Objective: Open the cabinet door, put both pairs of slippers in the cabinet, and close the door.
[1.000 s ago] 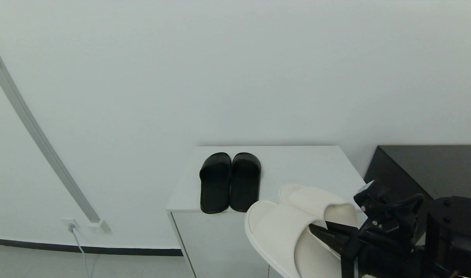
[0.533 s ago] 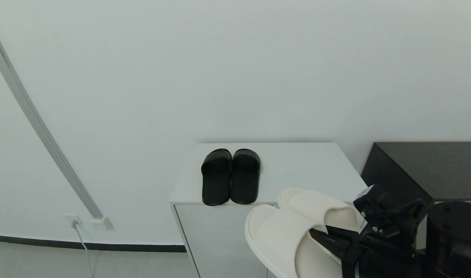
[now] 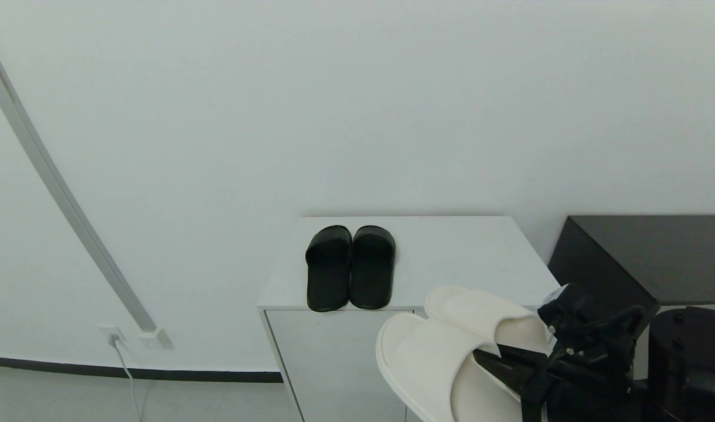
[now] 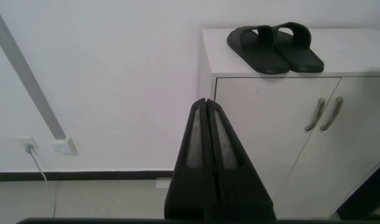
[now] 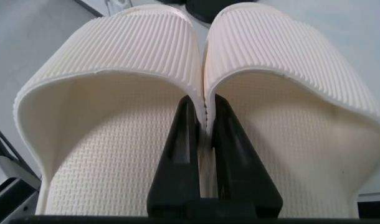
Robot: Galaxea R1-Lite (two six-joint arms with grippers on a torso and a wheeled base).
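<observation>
Over the last half second the right gripper (image 3: 501, 356) and the white slippers (image 3: 436, 357) it carries have sunk slightly at the lower right of the head view, while the cabinet (image 3: 457, 252) has kept its place. The gripper's black wedge-shaped fingers (image 5: 180, 134) are clamped on the touching inner walls of the ribbed, cream pair. The smooth black slippers (image 3: 350, 267) lie side by side at the front edge of the flat white cabinet top. The doors (image 4: 271, 130) are closed, with slim bar handles (image 4: 324, 114). The left gripper (image 4: 206, 109) is pressed together, holding nothing.
</observation>
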